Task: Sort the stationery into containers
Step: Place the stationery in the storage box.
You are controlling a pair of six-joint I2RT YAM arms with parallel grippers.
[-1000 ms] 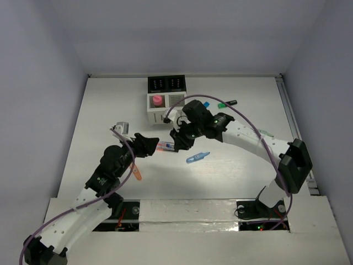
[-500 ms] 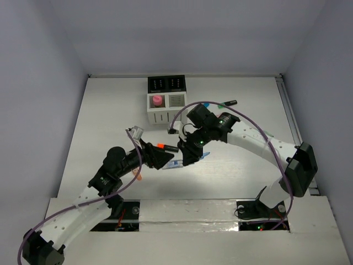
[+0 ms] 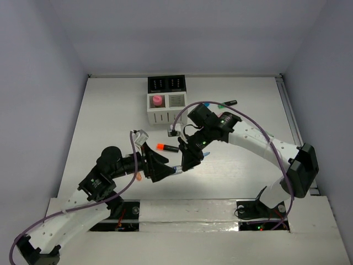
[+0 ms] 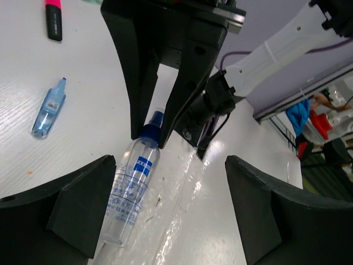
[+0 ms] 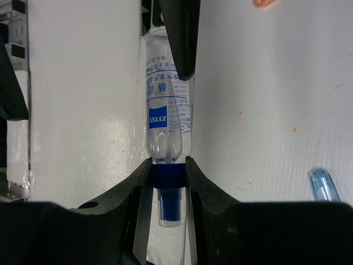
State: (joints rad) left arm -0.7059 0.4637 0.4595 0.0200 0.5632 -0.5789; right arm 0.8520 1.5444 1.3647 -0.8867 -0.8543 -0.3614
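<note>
A small clear spray bottle (image 5: 168, 110) with a blue collar and a blue label is held by its neck in my right gripper (image 5: 168, 174), which is shut on it high above the table. My left gripper (image 4: 168, 163) is open, its jaws wide apart around the bottle (image 4: 129, 190), whose body lies close beside the left finger. In the top view both grippers (image 3: 160, 165) (image 3: 185, 164) meet near the table's front middle. The containers (image 3: 166, 99) stand at the back, a pink cap (image 3: 158, 100) showing in one white cup.
A black highlighter with a red-orange cap (image 3: 167, 147) lies just behind the grippers. A blue pen (image 4: 48, 107) lies near it, an orange pen (image 3: 138, 176) by the left arm. Green-capped (image 3: 223, 104) and blue-capped (image 3: 205, 103) highlighters lie right of the cups.
Both grippers came together toward the front of the table. The left jaws have opened wide off the bottle, while the right gripper stays shut on its neck.
</note>
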